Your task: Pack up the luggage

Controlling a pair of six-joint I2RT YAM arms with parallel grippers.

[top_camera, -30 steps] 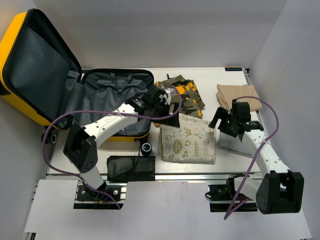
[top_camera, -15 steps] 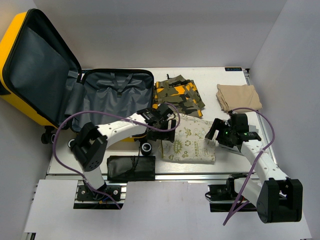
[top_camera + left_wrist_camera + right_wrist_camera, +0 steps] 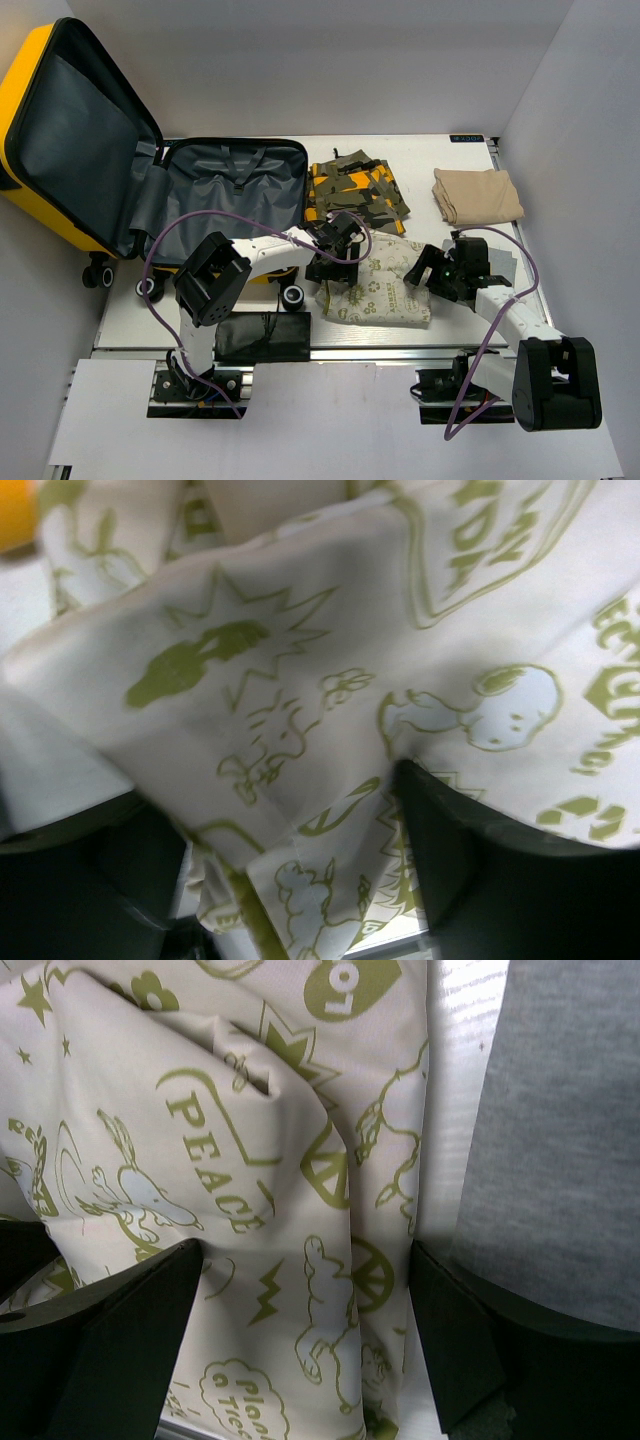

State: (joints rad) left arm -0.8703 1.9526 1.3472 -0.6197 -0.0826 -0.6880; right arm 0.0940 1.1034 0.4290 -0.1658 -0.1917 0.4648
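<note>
Your left tool (image 3: 328,275) and right tool (image 3: 428,270) are both spread, each straddling an opposite edge of the cream printed cloth (image 3: 385,290) on the tabletop (image 3: 420,150), with nothing pinched yet. That looks set up for a two-sided lift so the fold holds. The luggage (image 3: 235,185) lies open just left of the left tool, lid propped back, well apart from the right tool.

Robot lab, staged test cell. White table (image 3: 470,150) boxed in by plain white panels (image 3: 320,70) at back and both sides. Left arm (image 3: 270,247) and right arm (image 3: 512,312) bolted to metal rail (image 3: 380,352) at near edge, purple cable (image 3: 158,245) looping loose from each. Suitcase (image 3: 80,140) and folded clothes (image 3: 478,194) lie on tabletop among machinery. Light flat and even.
</note>
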